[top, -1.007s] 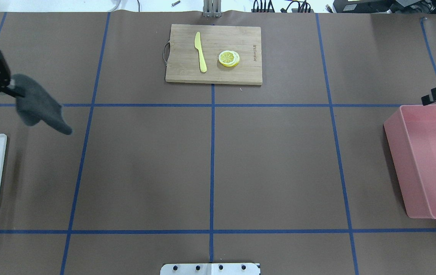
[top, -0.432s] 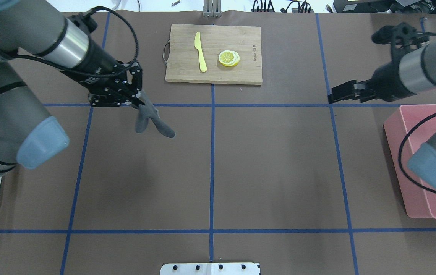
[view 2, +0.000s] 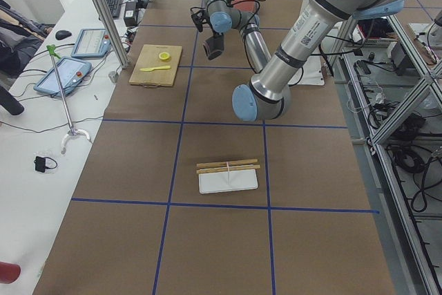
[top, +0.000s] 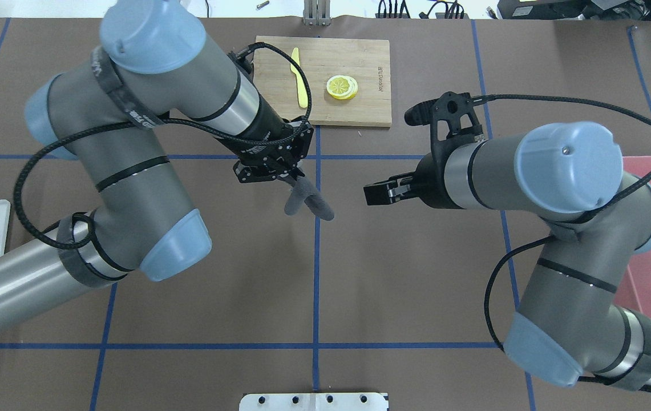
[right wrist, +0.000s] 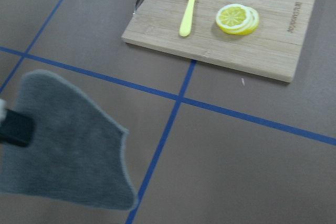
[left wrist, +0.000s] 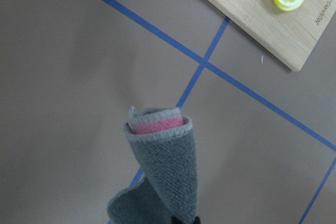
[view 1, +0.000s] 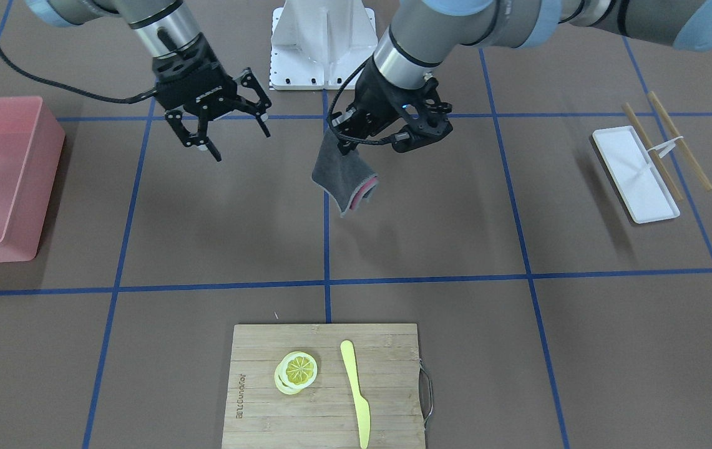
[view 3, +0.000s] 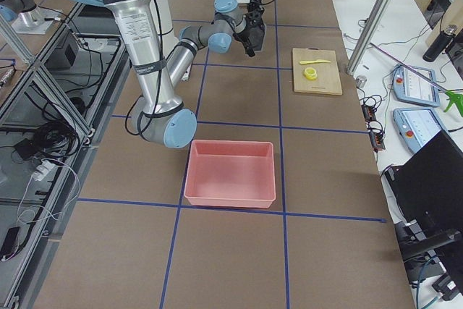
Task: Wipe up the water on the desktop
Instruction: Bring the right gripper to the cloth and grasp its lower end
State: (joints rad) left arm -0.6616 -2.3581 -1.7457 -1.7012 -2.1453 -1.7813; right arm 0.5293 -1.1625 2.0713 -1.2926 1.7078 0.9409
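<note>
left gripper (view 1: 342,142) is pinching grey cloth (view 1: 344,178) by its top edge, letting it hang free over mid desktop (view 1: 455,249) for handing over to the right gripper | right gripper (view 1: 238,142) is hovering nearby, spread and empty | water not discernible

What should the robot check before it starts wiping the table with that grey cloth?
1. Is the grey cloth gripped by the left pincer? Ok, shut on it.
2. Is the cloth touching the desktop? Not ok, it hangs above.
3. Where is the water spot? Cannot tell, no puddle shows.
4. Is the right pincer ready to take the cloth? Ok, it is open, empty and apart from the cloth.
5. Is the cutting board clear of the cloth? Ok, well apart.
</note>
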